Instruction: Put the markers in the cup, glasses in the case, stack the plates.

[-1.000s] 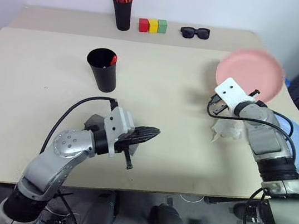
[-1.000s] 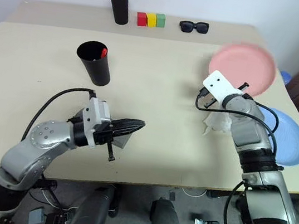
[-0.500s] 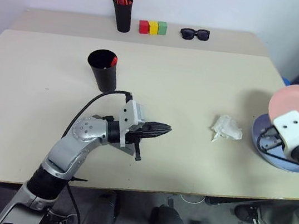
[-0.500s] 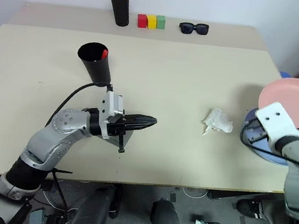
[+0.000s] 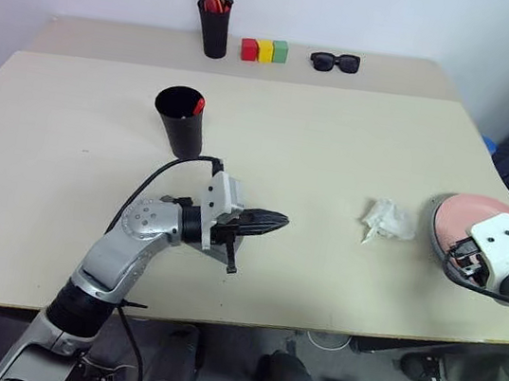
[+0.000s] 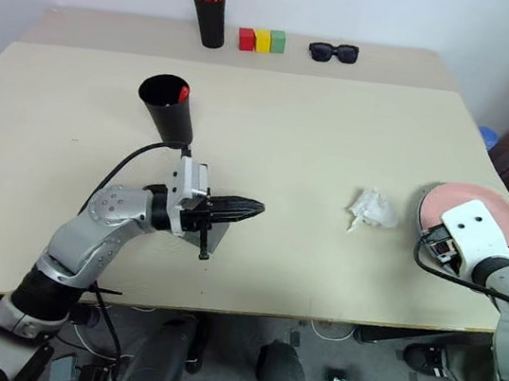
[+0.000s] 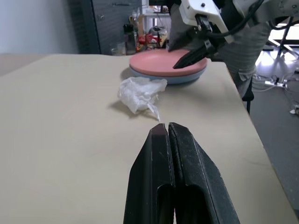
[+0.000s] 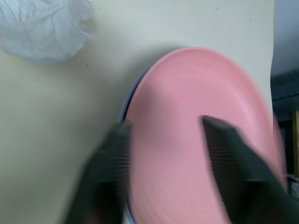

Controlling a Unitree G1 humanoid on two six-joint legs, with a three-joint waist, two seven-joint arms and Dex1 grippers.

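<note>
We take the crumpled white tissue (image 5: 387, 217), a soft, wrinkled wad on the smooth beige table (image 5: 338, 146), as our landmark. Just to its right, at the table's right edge, the salmon pink plate (image 8: 201, 135), round, shallow and matte, lies on top of the light blue plate (image 7: 140, 73), of which a thin rim shows beneath. The right gripper (image 8: 170, 154) hovers over the pink plate with its two black fingers spread apart, gripping nothing. A second ago this plate was held up in the air behind the tissue; half a second ago it hung above the blue one; now it is set down and let go.

To the left of the tissue, the left gripper (image 5: 279, 219) points toward it, its ribbed black fingers (image 7: 187, 186) pressed together with nothing between them, much as before. The grey case (image 6: 214, 237) lies under that wrist; we cannot tell where the glasses are.

Far left of and behind the tissue stands the black tapered cup (image 5: 181, 120), glossy plastic, with a red marker cap (image 5: 197, 104) showing at its rim. Well behind the tissue, at the far edge, stand a narrower black cup of orange-capped pens (image 5: 215, 14), three blocks in red, yellow and green (image 5: 266, 50), and chunky black sunglasses (image 5: 335, 62). We find no readable writing.
</note>
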